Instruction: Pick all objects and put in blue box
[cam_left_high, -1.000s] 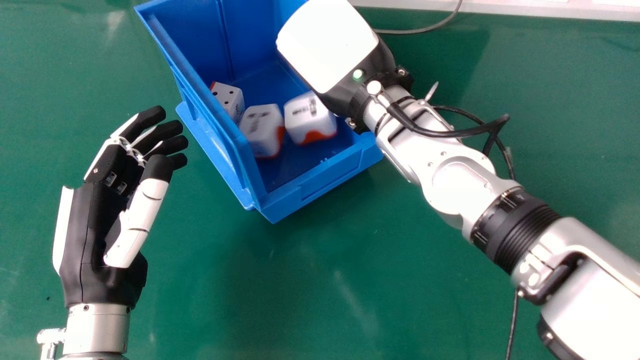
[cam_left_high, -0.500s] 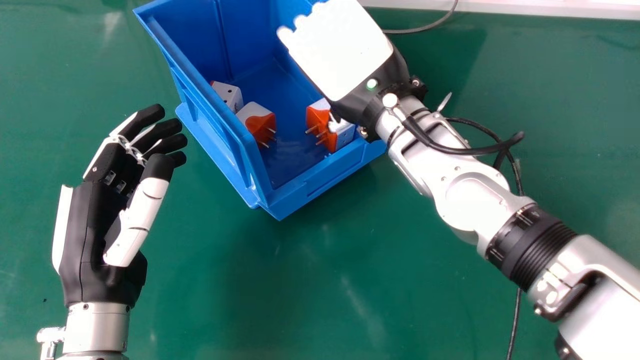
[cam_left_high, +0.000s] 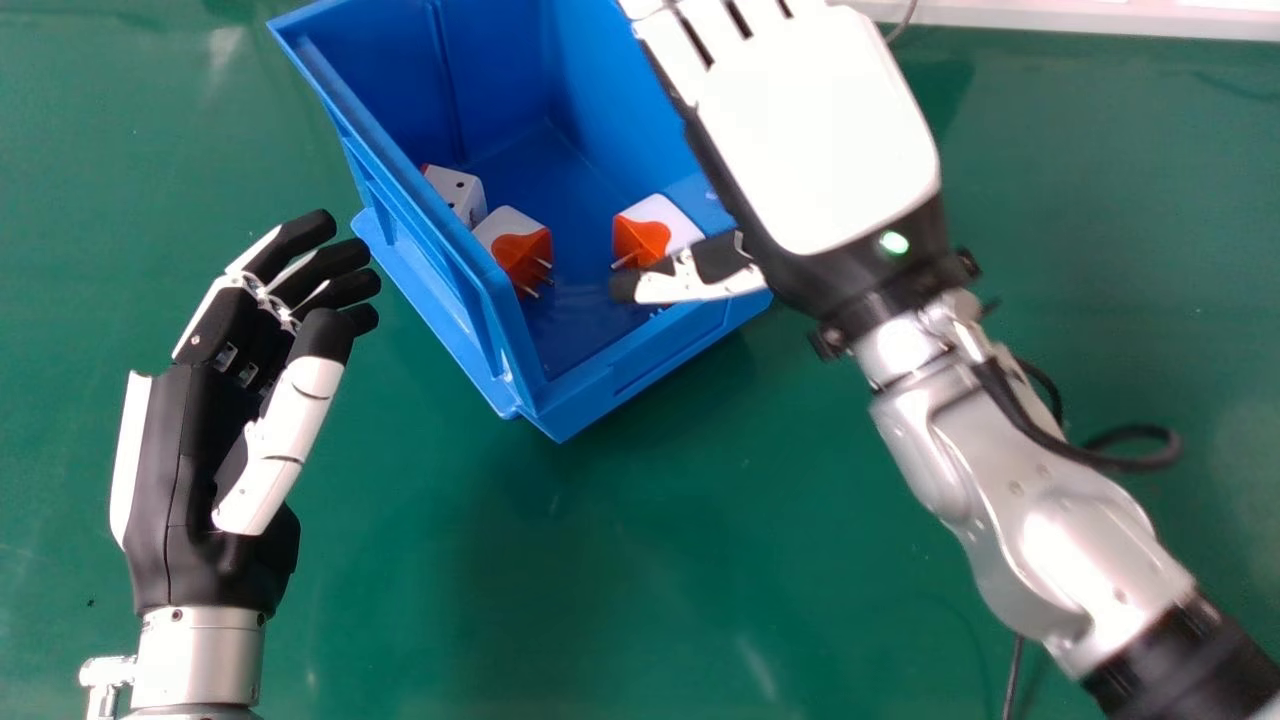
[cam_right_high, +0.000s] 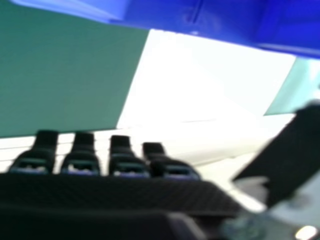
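In the head view, the blue box (cam_left_high: 650, 372) holds white-and-orange plug adapters: one adapter (cam_left_high: 515, 245) near its left wall, another adapter (cam_left_high: 655, 230) at its right, and a white cube-shaped piece (cam_left_high: 456, 192) partly behind the left wall. My right hand (cam_left_high: 815, 120) is over the box's right edge, back up, thumb extended across the front right corner. Its fingers are straight in the right hand view, where the hand (cam_right_high: 115, 192) holds nothing and the blue box (cam_right_high: 200, 22) shows beyond. My left hand (cam_left_high: 190, 430) rests open and empty left of the box.
The green table (cam_left_high: 640, 580) surrounds the box. A black cable (cam_left_high: 1130, 450) loops beside my right forearm. A pale ledge (cam_left_high: 1100, 18) runs along the table's far edge.
My right hand has moved right and its fingers have straightened. The adapter at the box's right, blurred earlier, now lies turned over in about the same spot. My left hand has barely shifted.
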